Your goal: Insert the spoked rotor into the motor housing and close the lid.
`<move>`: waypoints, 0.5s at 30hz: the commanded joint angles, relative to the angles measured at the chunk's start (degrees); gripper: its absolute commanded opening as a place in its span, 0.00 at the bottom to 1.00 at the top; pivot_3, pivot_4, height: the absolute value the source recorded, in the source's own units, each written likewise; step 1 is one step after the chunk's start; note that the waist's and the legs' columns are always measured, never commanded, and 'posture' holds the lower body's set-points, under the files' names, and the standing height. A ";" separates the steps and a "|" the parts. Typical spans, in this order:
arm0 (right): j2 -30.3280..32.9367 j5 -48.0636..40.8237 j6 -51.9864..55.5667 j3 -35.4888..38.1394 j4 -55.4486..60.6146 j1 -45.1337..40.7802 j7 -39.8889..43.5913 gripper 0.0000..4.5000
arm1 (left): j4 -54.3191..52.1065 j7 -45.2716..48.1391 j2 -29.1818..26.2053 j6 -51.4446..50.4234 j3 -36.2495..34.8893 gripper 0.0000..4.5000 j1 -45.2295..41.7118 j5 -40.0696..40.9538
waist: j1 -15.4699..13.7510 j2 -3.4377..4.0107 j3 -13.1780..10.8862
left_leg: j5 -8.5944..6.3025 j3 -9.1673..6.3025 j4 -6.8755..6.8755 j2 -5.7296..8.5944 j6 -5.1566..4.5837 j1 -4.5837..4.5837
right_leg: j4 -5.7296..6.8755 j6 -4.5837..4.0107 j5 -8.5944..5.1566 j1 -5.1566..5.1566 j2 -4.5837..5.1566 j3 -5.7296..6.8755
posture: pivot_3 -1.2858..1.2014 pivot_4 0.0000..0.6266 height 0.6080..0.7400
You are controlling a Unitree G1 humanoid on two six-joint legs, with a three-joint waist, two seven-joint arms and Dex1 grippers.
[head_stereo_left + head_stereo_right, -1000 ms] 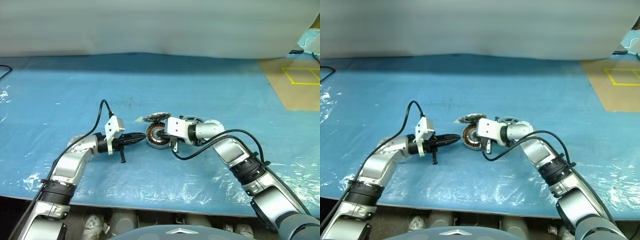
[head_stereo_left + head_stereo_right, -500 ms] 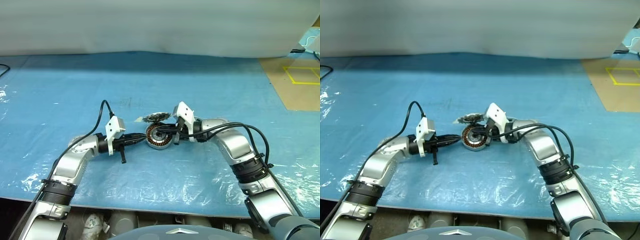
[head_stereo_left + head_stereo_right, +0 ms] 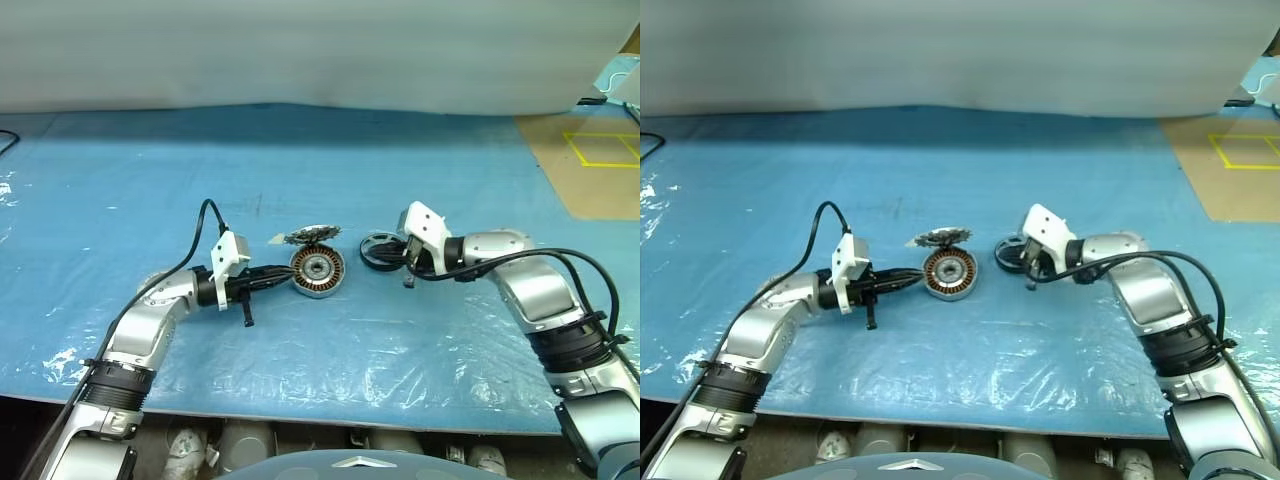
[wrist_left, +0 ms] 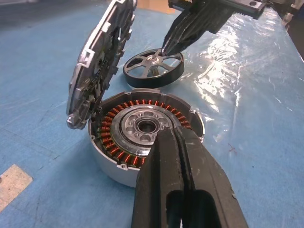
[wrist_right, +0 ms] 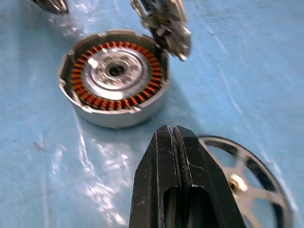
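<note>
Head stereo pair looks down over the blue table (image 3: 150, 160); wrist cameras, apparently facing each other, closely share the motor housing (image 4: 142, 137).

We see a robot test bench in a lab or workshop; a blue plastic sheet (image 3: 330, 160), crinkled and glossy, covers the work table; a brown patch with yellow marking tape (image 3: 600, 150) lies at the table's back right; a plain white backdrop (image 3: 300, 50) closes off the rear.
</note>
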State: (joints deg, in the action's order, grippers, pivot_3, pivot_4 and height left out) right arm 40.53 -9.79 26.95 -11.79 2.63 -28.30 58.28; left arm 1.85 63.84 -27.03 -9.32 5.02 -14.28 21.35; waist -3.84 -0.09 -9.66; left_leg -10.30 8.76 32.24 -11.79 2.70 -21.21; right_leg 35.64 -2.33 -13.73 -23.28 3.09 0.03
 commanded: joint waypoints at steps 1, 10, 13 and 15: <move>0.66 0.66 -3.42 1.85 -3.58 -4.89 1.22 0.00 | -1.46 -0.12 0.59 0.63 0.14 0.01 -0.80 0.54 | -0.04 0.00 0.00 | 0.00 0.00 0.00 0.00 0.00 0.00 | 0.00 0.00 0.00 0.00 0.01 0.00 | 0.52 0.24 1.00; 2.62 8.66 -17.86 -4.67 -17.80 -14.97 10.74 0.60 | -0.61 0.13 1.12 0.67 0.50 0.00 -1.64 0.35 | -0.09 0.00 0.00 | 0.00 0.01 0.04 -0.01 -0.03 -0.11 | 0.02 -0.01 0.00 -0.04 0.00 0.06 | 0.52 0.24 1.00; 3.13 12.08 -23.99 -7.19 -23.08 -18.59 14.33 0.66 | -0.58 0.00 1.31 0.82 0.64 0.00 -1.57 0.23 | -0.07 0.00 0.00 | -0.01 0.00 0.09 -0.02 -0.04 -0.14 | 0.04 -0.02 0.00 -0.05 0.01 0.08 | 0.52 0.24 1.00; 2.68 13.33 -27.10 -8.14 -26.46 -20.92 16.05 0.66 | -0.56 -0.23 1.48 0.83 0.60 0.00 -1.59 0.25 | -0.03 -0.01 0.00 | -0.03 0.00 0.12 -0.03 -0.08 -0.14 | 0.06 -0.02 0.00 -0.06 0.01 0.08 | 0.52 0.24 1.00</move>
State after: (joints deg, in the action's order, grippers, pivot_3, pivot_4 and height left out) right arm 42.70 2.56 3.19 -19.90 -22.61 -46.88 72.70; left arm 2.14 63.51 -25.60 -9.20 5.72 -15.47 21.21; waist -3.87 -0.09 -9.67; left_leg -10.33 8.77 32.37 -11.82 2.61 -21.36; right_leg 35.72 -2.36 -13.73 -23.34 3.10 0.11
